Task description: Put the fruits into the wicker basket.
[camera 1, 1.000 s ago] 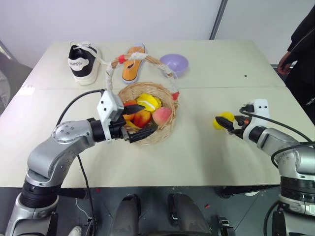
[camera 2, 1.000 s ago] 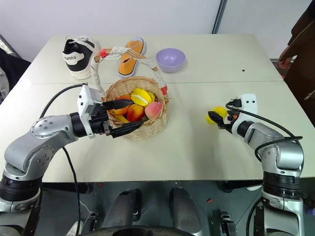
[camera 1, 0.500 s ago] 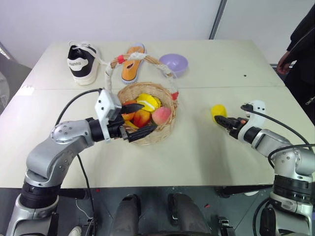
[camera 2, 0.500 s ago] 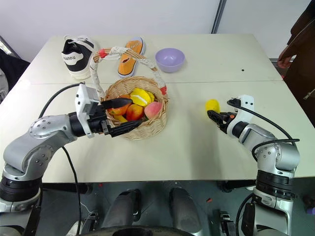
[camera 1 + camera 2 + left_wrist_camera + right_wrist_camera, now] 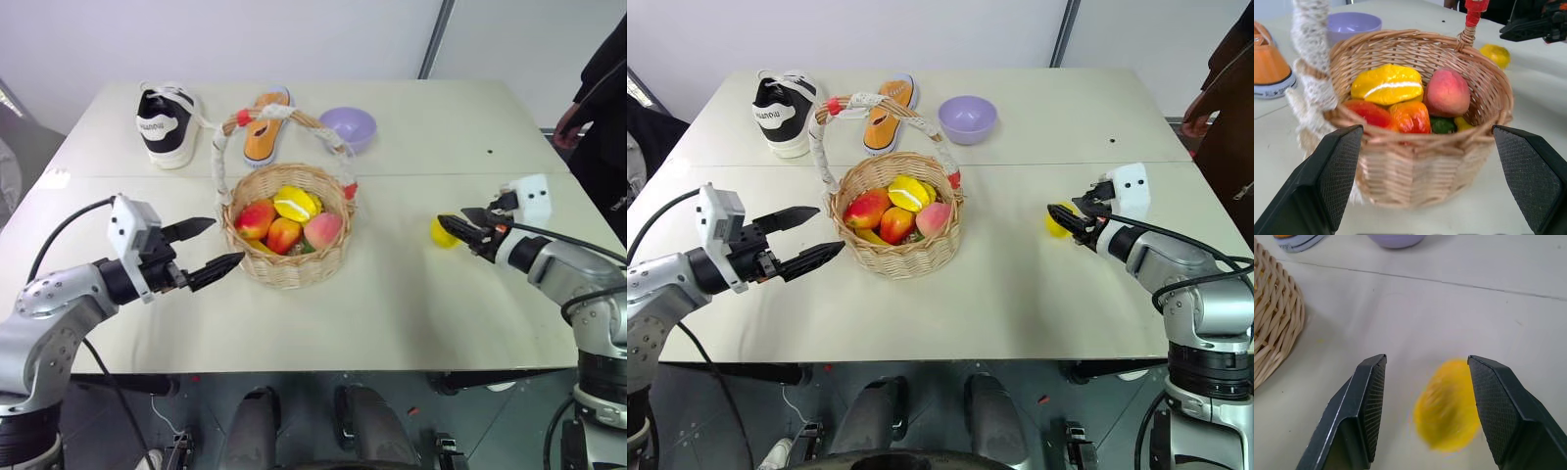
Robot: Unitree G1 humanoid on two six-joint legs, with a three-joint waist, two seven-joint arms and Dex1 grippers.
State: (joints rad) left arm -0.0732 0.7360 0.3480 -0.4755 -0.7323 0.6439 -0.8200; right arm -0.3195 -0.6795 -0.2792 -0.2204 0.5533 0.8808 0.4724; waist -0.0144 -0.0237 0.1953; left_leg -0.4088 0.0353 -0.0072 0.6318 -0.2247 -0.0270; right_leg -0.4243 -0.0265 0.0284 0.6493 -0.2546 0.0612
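The wicker basket (image 5: 286, 262) stands mid-table, its white-wrapped handle (image 5: 223, 137) arching over it. Inside lie a red-orange mango (image 5: 255, 217), a yellow ridged fruit (image 5: 296, 204), a pink peach (image 5: 322, 230) and a second mango (image 5: 283, 236). My left gripper (image 5: 227, 241) is open, just left of the basket and apart from it. A yellow lemon (image 5: 1447, 404) lies on the table to the right. My right gripper (image 5: 1426, 360) is partly open above it, the lemon beyond its fingertips.
At the back of the table (image 5: 392, 323) are a black and white sneaker (image 5: 162, 122), an orange shoe (image 5: 265, 127) and a lilac bowl (image 5: 348, 125). A person (image 5: 600, 88) stands at the far right edge.
My left gripper has drawn back out of the basket to the left, still open. My right gripper has risen a little, and the lemon has shifted beyond its tips.
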